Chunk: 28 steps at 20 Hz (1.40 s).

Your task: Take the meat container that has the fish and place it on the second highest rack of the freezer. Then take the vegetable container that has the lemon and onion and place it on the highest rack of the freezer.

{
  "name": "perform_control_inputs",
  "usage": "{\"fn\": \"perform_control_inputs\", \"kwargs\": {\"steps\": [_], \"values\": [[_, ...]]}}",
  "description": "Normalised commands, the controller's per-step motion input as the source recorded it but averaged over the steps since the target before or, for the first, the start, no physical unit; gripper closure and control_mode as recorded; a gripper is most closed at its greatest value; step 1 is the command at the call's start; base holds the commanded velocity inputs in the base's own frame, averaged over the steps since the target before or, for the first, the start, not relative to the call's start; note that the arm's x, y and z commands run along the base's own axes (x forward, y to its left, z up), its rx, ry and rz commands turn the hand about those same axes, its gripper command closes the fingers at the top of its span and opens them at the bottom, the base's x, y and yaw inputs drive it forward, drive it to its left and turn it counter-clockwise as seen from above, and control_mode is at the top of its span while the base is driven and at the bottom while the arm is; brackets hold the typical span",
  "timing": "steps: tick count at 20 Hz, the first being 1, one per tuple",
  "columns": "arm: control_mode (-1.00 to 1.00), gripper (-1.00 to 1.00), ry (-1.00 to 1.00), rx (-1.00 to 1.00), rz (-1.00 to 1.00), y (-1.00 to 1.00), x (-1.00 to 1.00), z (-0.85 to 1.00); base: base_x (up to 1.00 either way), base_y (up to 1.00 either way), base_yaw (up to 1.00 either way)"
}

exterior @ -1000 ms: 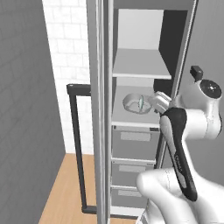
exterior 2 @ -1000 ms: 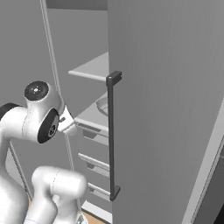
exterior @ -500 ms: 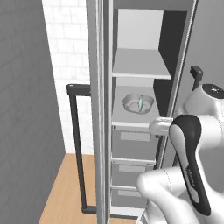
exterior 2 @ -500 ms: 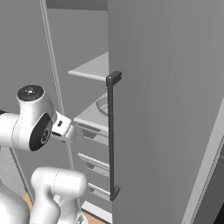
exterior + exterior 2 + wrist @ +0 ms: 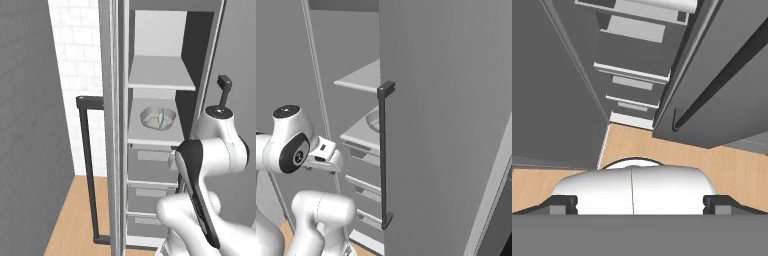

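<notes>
The meat container [image 5: 158,117] with its fish [image 5: 161,117] sits on the freezer's [image 5: 165,125] second-highest shelf (first step seemingly done). The gripper [image 5: 639,202], jaws wide and empty, points floorward.

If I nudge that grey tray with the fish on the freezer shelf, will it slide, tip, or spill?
The meat container looks shallow and wide-based, sitting flat on the white shelf, so it would probably slide rather than tip. It reads as a rigid moulded bowl, likely stiff. The fish lies loose inside and may shift if the tray is jolted.
</notes>
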Motion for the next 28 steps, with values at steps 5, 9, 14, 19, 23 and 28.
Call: {"fn": "perform_control_inputs", "kwargs": {"steps": [5, 9, 14, 19, 23, 28], "values": [[-1.00, -1.00, 0.00, 0.00, 0.00, 0.00, 0.00, 0.00, 0.00, 0.00, 0.00], [1.00, -1.00, 0.00, 0.00, 0.00, 0.00, 0.00, 0.00, -0.08, 0.00, 0.00], [1.00, -1.00, 0.00, 0.00, 0.00, 0.00, 0.00, 0.00, -0.61, -0.31, -0.32], [1.00, -1.00, 0.00, 0.00, 0.00, 0.00, 0.00, 0.00, -0.18, -0.76, -0.57], [1.00, -1.00, 0.00, 0.00, 0.00, 0.00, 0.00, 0.00, -0.11, -0.91, -0.56], [1.00, -1.00, 0.00, 0.00, 0.00, 0.00, 0.00, 0.00, -0.19, -1.00, -0.18]]}}
